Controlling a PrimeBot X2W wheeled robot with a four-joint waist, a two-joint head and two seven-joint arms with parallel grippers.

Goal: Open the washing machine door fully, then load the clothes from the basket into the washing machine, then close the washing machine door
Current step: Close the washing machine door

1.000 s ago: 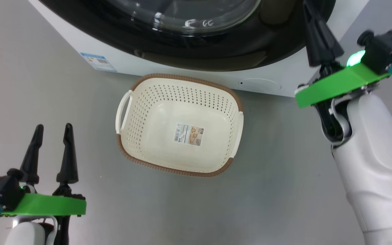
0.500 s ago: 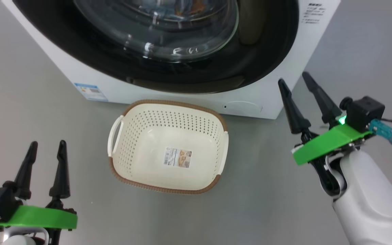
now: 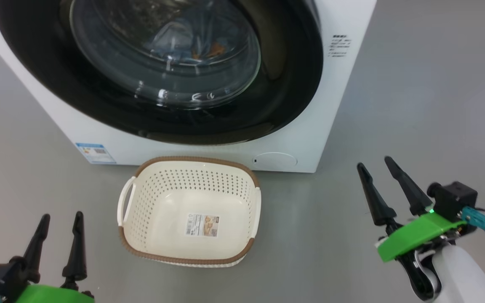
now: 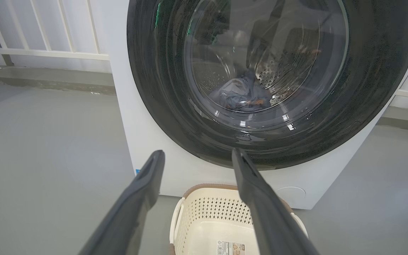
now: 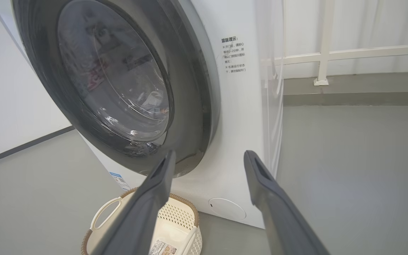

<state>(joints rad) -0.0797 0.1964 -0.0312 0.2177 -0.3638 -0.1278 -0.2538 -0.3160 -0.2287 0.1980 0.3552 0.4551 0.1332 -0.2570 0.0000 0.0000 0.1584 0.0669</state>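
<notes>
Head view: the washing machine door (image 3: 158,71) is shut flush on the washing machine (image 3: 343,105), and the clothes (image 3: 192,46) show bluish through the glass, inside the drum. The basket (image 3: 196,160) is on the floor just in front of the machine, with no clothes in it. Left gripper (image 3: 62,215) is well in front of the machine, right gripper (image 3: 373,162) off its right front corner. Both are spread wide, holding nothing.

Left wrist view: fingers apart, pointing at the door.

Right wrist view: fingers apart, no gap visible at the door edge.

Closing step looks done. Next move probably just calls for keeping the arms clear of the machine.
</notes>
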